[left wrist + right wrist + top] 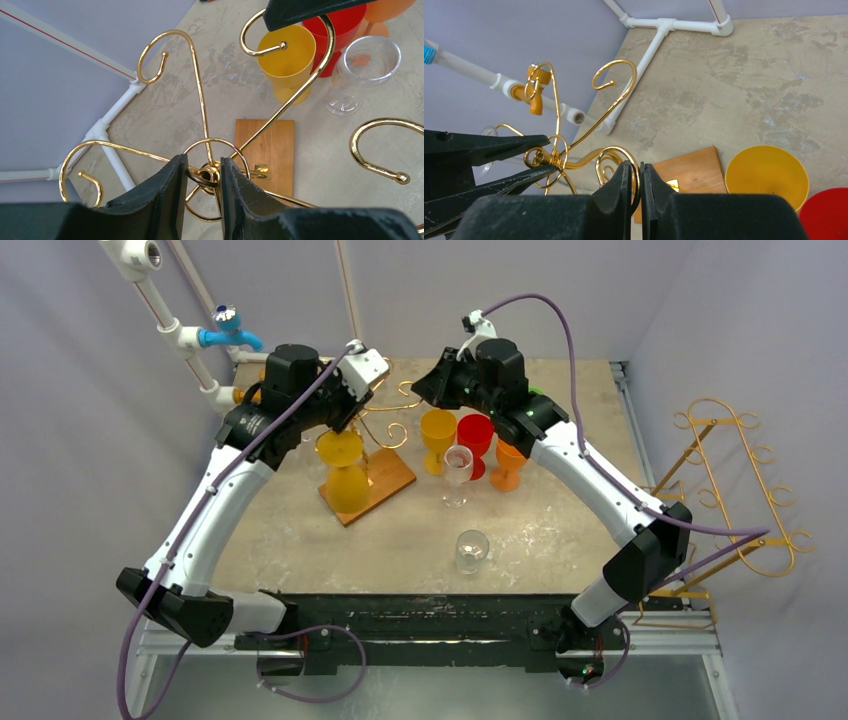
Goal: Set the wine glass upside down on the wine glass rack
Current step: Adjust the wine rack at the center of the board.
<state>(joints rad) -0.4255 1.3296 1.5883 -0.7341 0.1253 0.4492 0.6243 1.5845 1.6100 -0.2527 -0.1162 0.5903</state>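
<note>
Working just left of the centre of the beige stone-look table (560,530), on the gold wire wine glass rack (201,100) with its rectangular wooden base (265,142).

Right gripper (634,169): clenched tight on one gold curl of the rack, probably to keep the light frame from tipping or swinging.

Left gripper (202,165): straddling the small gold knob at the rack's centre, one finger on either side. Most likely clamping the knob, not merely bracketing it.

Just below in the overhead view: an amber translucent wine glass (347,485), foot up and bowl down, seemingly hanging from a rack arm above the base. If truly seated, judged close to done, with only a careful release left.

Standing upright to the right, apart from the rack: yellow plastic goblet (438,430), red plastic goblet (475,432), orange plastic goblet (508,462), clear stemmed glass (458,465). Nearer the arm bases, a second clear glass (471,548). None gripped.
</note>
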